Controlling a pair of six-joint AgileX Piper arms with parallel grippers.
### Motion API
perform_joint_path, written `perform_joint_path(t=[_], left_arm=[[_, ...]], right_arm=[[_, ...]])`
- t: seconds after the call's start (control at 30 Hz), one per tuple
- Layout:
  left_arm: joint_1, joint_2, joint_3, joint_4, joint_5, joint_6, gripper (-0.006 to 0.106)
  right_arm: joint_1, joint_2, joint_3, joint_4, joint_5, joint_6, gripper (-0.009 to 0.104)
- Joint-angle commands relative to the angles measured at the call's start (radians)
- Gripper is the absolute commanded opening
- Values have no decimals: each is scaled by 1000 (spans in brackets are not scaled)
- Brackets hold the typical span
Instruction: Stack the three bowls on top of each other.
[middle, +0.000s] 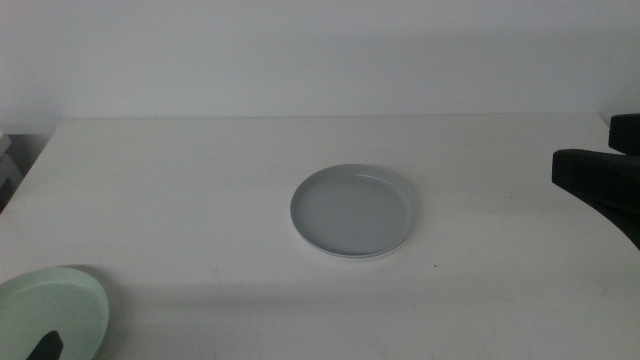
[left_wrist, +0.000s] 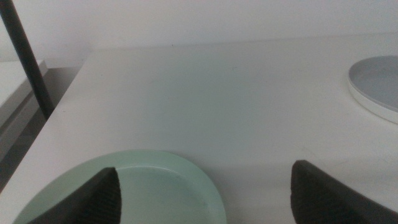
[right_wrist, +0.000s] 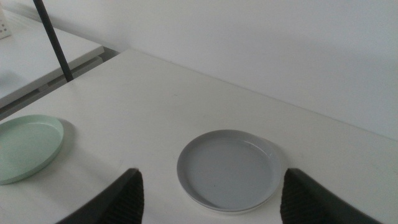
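The grey bowl sits in the middle of the table, and a white rim shows just under its near edge, as of the white bowl beneath it. It also shows in the right wrist view and the left wrist view. The pale mint green bowl lies alone at the front left corner of the table; it also shows in the left wrist view and the right wrist view. My left gripper is open and empty just above the mint bowl's near side; only a jaw tip shows in the middle view. My right gripper is open and empty, held above the table to the right of the grey bowl.
The white table ends at a pale wall behind. A dark thin pole and a lower white surface stand beyond the table's left edge.
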Motion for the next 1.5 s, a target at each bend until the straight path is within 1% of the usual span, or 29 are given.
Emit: perform_joint_path(t=[0.0,0.03,0.2,0.3,0.37,0.6,0.73,0.77,0.93,1.13,1.23,1.33,1.47], left_arm=[[1,-12,-5,1,-70,-12,97],[4,-12,-5,13,-71,-9,97],[69,-11,-6,8,-81,-14,97],[124,26,-36,-50,-79,-84,97],[157,67,-81,-72,-63,-102,97],[217,309,-363,-79,151,-102,97],[221,489,-533,-79,281,-101,97],[220,617,-674,-89,408,-101,97],[220,700,-774,-98,513,-97,97],[220,710,-771,-88,510,-97,97],[220,712,-771,-52,477,-95,97],[221,717,-788,-51,521,-134,97],[221,784,-846,20,634,-156,97]], right_arm=[[0,-2,-24,18,-62,-14,56],[0,-2,-24,18,-63,-14,56],[0,-2,-24,18,-63,-14,56],[0,-2,-24,18,-63,-14,56],[0,-2,-24,18,-63,-14,56],[0,-2,-24,18,-63,-14,56],[0,-2,-24,18,-63,-14,56],[0,-2,-24,18,-63,-14,56],[0,-2,-24,18,-63,-14,56],[0,-2,-24,18,-63,-14,56],[0,-2,-24,18,-63,-14,56],[0,-2,-24,18,-63,-14,56],[0,-2,-24,18,-62,-14,56]])
